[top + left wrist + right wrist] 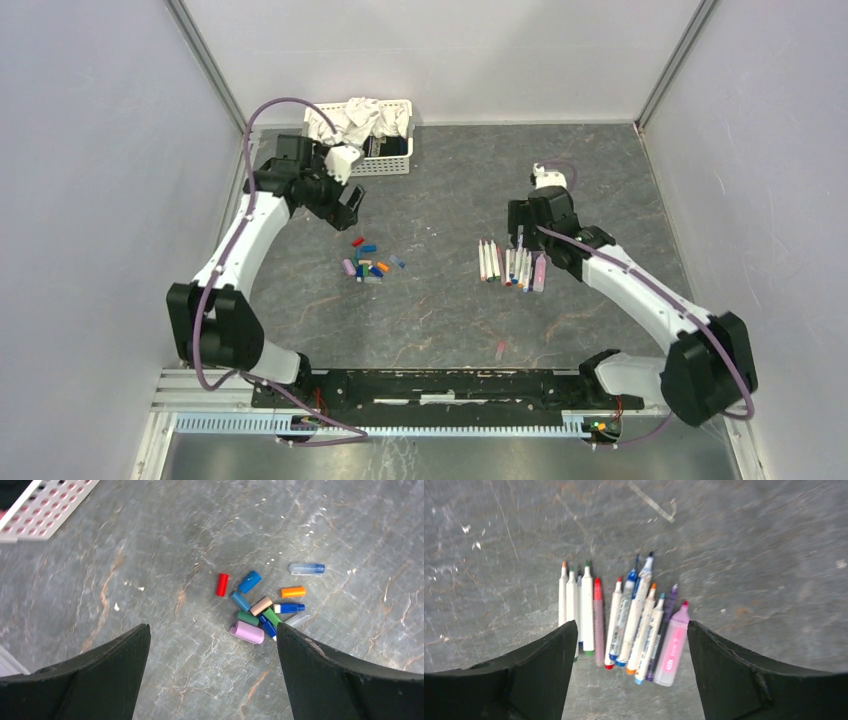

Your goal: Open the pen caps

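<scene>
Hovering, both pairs of jaws apart, we see thin white-barrelled marker pens (pixel 587 610), seemingly uncapped, lying lengthwise between the fingers of the right gripper (pixel 630 624), and short coloured plastic caps (pixel 260 611) heaped left of them, under the left gripper (pixel 212 626).

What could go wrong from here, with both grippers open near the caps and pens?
The pen caps lie in a touching heap just ahead of the open left gripper. A descent there could scatter or roll them.
The pens lie packed side by side with bare tips near the open right gripper. A nudge might shift the row or mark the table.
</scene>
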